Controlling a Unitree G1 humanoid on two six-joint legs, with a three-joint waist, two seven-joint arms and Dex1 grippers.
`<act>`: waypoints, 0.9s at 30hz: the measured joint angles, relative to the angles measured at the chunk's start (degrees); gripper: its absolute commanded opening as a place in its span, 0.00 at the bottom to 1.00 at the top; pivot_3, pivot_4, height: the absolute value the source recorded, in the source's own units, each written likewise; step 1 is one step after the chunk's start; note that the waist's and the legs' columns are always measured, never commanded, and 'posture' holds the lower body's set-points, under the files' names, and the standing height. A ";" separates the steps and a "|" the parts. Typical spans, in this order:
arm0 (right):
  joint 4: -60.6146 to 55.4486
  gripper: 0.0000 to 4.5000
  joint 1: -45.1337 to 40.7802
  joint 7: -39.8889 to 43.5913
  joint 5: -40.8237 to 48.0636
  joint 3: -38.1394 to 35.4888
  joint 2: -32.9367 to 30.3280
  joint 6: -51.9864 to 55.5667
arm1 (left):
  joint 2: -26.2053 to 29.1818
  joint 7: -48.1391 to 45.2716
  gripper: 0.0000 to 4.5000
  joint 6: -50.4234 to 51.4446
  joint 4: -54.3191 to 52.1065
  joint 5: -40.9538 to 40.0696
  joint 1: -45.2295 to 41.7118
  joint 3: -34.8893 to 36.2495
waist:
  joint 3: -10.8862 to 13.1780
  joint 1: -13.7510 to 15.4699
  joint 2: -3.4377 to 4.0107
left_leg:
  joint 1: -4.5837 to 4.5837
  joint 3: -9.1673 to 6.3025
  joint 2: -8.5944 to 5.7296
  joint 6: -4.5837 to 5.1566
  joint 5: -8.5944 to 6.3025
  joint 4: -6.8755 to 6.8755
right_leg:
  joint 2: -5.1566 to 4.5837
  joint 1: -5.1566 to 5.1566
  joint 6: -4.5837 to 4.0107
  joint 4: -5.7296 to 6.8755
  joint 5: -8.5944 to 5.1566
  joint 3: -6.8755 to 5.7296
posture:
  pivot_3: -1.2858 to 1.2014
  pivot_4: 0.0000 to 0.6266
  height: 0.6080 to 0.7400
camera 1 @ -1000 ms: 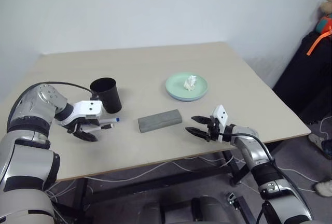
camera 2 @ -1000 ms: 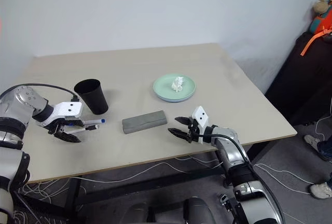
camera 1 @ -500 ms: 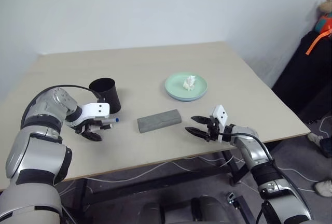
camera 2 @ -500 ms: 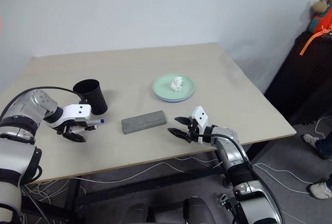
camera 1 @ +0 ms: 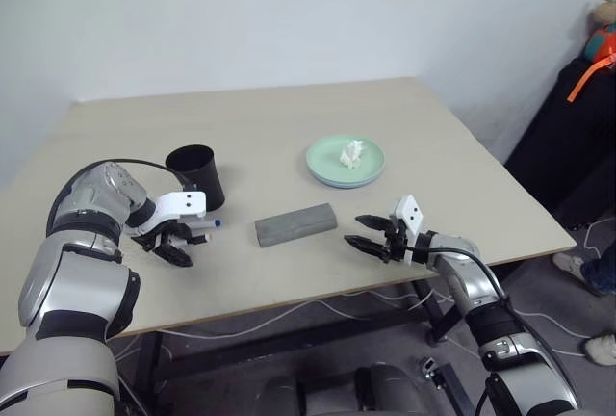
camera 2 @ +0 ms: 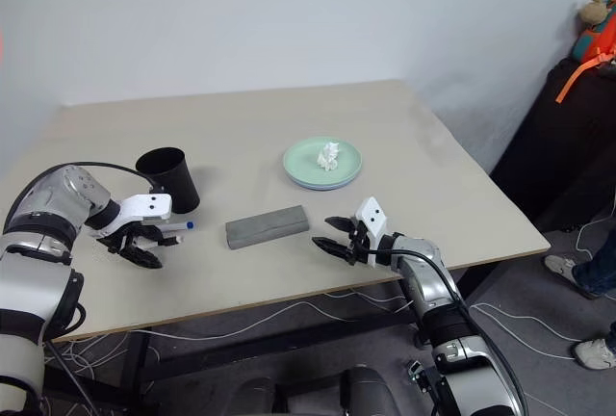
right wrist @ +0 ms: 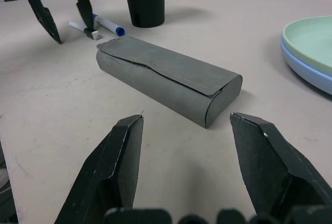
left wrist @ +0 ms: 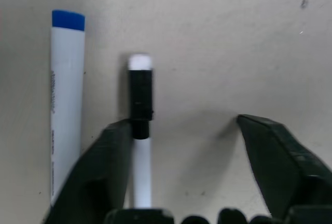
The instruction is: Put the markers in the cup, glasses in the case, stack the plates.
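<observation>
Counter (camera 1: 289, 137): beige, carrying all items listed.

Left claw (camera 1: 172, 247): is being pointed steeply down at the counter just in front of the cup (camera 1: 197, 176); its fingers (left wrist: 111, 156) are being held apart, one of them touching the black-tipped marker (left wrist: 140, 130), which is lying flat between them, nothing being lifted.

Second marker (left wrist: 67, 105): blue-capped, is lying alongside the first, just outside the claw.

Right claw (camera 1: 367, 232): is being held nearly level near the counter's front edge, its fingers spread wide and empty, aimed at the case.

Case (camera 1: 295, 223): grey, closed, is lying between the two claws.

Plates (camera 1: 346, 162): are sitting stacked, mint green on light blue, behind the case, a white paper wad (camera 1: 352, 153) resting on top.
</observation>
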 measured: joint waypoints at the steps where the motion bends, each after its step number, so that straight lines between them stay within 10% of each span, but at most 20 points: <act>1: 0.00 0.65 0.00 0.00 0.00 0.00 0.00 0.00 | -0.04 -0.41 0.46 0.17 0.00 -0.02 0.00 0.14 | 0.00 -0.01 0.00 | 0.00 0.00 0.00 0.00 0.00 0.00 | 0.00 0.00 0.00 0.00 0.00 0.01 | 0.52 0.00 1.00; 7: 0.03 0.65 -0.01 0.01 -0.04 0.04 0.07 0.00 | -0.13 -1.64 0.01 0.35 0.03 -0.08 0.17 0.68 | 0.00 0.00 0.00 | 0.00 0.00 0.00 0.00 0.00 0.00 | 0.00 -0.01 0.00 0.01 0.00 0.01 | 0.52 0.00 1.00; 19: 0.12 0.65 -0.19 0.07 -0.07 0.07 0.09 -0.01 | 0.17 -3.79 0.01 -1.15 -0.66 -4.18 1.46 4.12 | 0.00 0.07 -0.04 | -0.05 -0.05 0.00 0.01 0.00 0.03 | 0.00 -0.01 0.00 0.02 0.00 -0.03 | 0.52 0.00 1.00; 27: -0.16 0.65 0.28 0.12 -0.06 0.14 -0.03 0.03 | -1.49 -6.22 0.01 7.67 -13.80 -24.56 1.45 12.94 | 0.01 0.01 -0.13 | -0.24 -0.12 -0.01 0.03 0.01 0.18 | 0.01 -0.08 0.01 0.03 0.01 -0.03 | 0.52 0.00 1.00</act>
